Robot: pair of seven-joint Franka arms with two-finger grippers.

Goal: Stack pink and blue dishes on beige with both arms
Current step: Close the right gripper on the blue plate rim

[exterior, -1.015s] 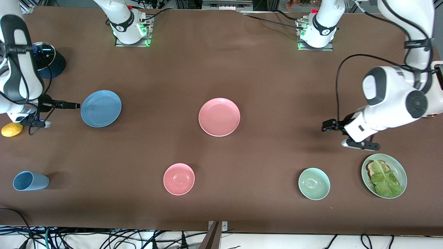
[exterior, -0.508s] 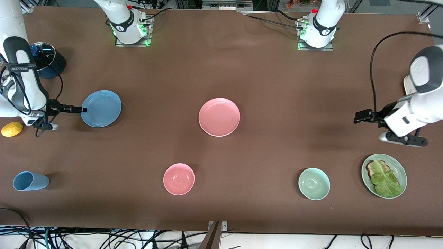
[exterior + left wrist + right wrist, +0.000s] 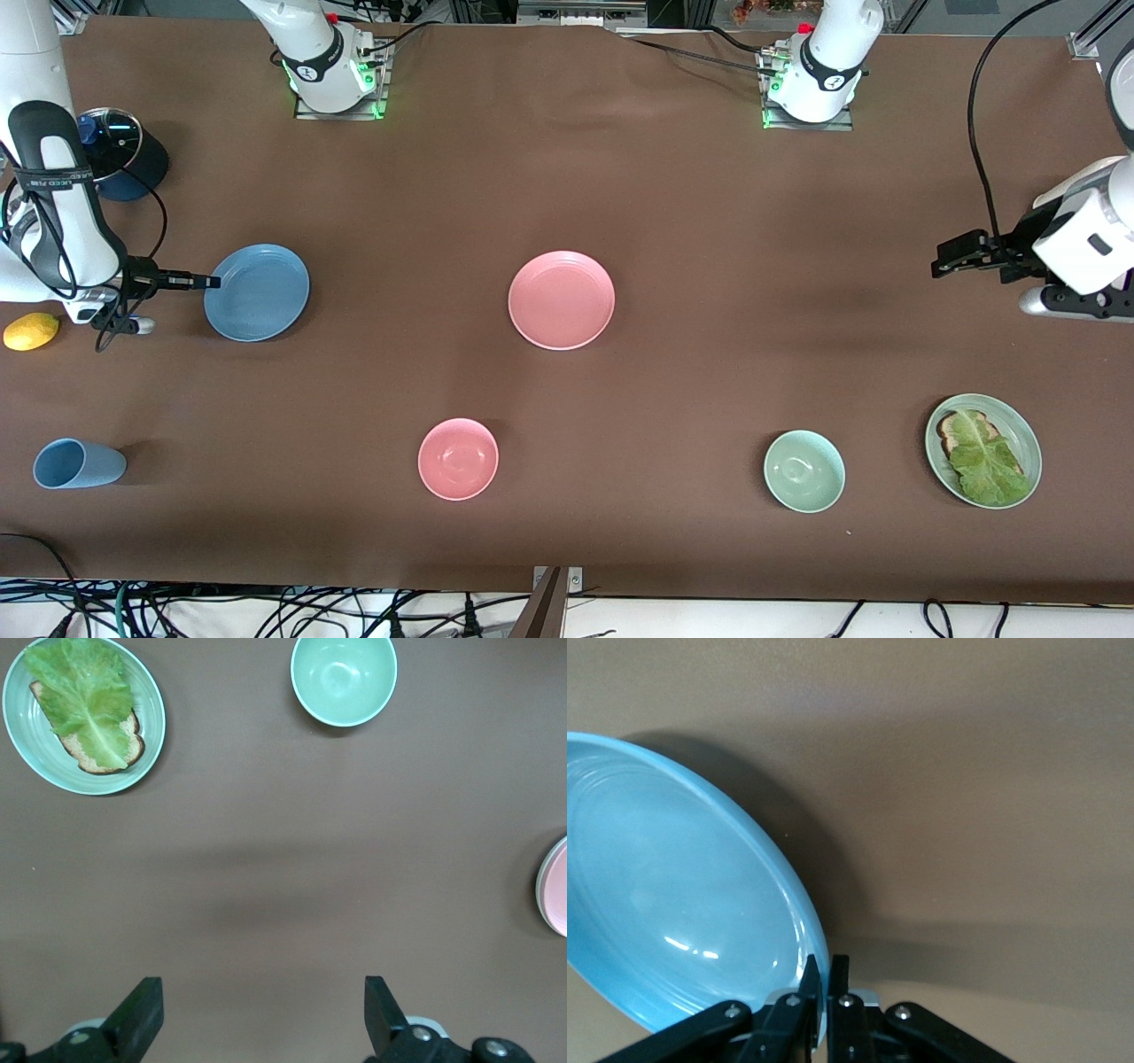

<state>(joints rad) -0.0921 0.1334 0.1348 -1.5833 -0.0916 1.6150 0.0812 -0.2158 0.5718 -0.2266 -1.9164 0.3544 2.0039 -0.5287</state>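
Currently noted: right gripper (image 3: 213,282) jaws clamped on blue plate (image 3: 257,292) rim, mid-left of frame. Left gripper (image 3: 941,264) jaws wide open over bare table (image 3: 709,221), mid-right. Pink plate (image 3: 561,299) centre; pink bowl (image 3: 458,458) and green bowl (image 3: 804,470) lower down.

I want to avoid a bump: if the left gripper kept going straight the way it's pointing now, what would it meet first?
The left gripper, open and over bare table, points toward the pink plate. Nothing lies between, so that plate probably comes first, though its height is unclear.
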